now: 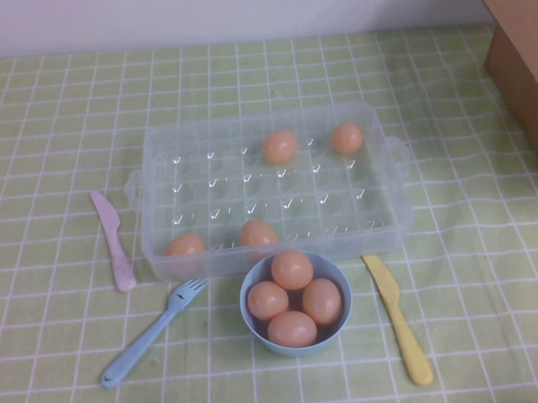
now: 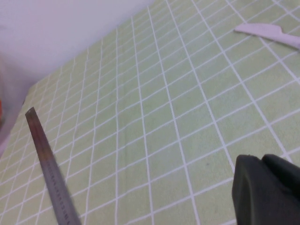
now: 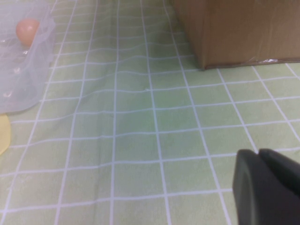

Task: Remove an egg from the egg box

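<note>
The clear plastic egg box (image 1: 159,171) lies in the middle of the table in the high view. It holds several orange-tan eggs: one at the back middle (image 1: 280,147), one at the back right (image 1: 346,138), one at the front left (image 1: 186,246) (image 1: 258,233), and one near the front middle. Neither arm shows in the high view. My left gripper (image 2: 261,158) is shut and empty over bare cloth, to the left of the box. My right gripper (image 3: 258,152) is shut and empty over bare cloth, to the right of the box. The right wrist view shows the box's end (image 3: 23,79) with one egg (image 3: 27,30).
A light-blue bowl (image 1: 258,333) with several eggs stands in front of the box. A pink knife (image 1: 113,241) and a blue fork (image 1: 150,334) lie at the left, and a yellow knife (image 1: 397,317) at the right. A cardboard box (image 1: 523,62) stands at the back right. A metal ruler (image 2: 51,173) shows in the left wrist view.
</note>
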You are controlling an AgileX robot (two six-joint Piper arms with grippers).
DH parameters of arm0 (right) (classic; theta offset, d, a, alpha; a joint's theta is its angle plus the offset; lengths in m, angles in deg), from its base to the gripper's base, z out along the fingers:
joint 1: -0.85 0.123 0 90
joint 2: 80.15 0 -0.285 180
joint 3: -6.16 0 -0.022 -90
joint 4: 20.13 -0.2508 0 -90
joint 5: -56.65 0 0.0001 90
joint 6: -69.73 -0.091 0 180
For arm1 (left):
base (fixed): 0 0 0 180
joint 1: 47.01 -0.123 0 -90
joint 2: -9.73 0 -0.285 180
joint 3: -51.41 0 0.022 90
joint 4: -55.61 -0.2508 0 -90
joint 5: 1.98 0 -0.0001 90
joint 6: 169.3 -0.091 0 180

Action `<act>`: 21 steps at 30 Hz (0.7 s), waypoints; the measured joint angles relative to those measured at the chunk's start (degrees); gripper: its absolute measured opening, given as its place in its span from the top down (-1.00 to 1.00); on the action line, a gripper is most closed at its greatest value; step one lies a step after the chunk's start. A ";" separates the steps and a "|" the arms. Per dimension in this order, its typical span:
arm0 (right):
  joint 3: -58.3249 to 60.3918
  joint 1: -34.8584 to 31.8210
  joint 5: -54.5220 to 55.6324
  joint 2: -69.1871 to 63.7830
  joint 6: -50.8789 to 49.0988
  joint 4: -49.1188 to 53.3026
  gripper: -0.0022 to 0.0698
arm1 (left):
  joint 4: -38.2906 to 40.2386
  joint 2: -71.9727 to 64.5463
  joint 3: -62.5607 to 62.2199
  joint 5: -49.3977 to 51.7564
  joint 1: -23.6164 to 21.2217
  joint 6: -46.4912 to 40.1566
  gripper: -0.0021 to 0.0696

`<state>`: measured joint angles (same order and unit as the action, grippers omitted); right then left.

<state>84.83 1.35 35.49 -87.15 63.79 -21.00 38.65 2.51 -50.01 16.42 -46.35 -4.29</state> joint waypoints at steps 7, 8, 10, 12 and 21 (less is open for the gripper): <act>0.00 0.00 0.00 0.00 0.00 0.00 0.99 | -0.54 0.00 0.00 -0.32 0.00 0.00 0.95; 0.00 0.00 0.00 0.00 0.00 0.00 0.99 | -0.86 0.00 0.00 -0.48 0.00 0.00 0.95; 0.00 0.00 0.00 0.00 0.00 0.00 0.99 | -1.13 0.00 0.00 -1.49 0.00 0.00 0.96; 0.00 0.00 0.00 0.00 0.00 0.00 0.99 | -0.47 0.00 0.12 -4.13 0.00 0.47 0.95; 0.00 0.00 0.00 0.00 0.00 0.00 0.99 | 22.48 0.00 0.11 -31.59 0.00 36.00 0.96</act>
<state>84.83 1.35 35.49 -87.15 63.79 -21.00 61.14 2.51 -49.91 -15.18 -46.35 31.71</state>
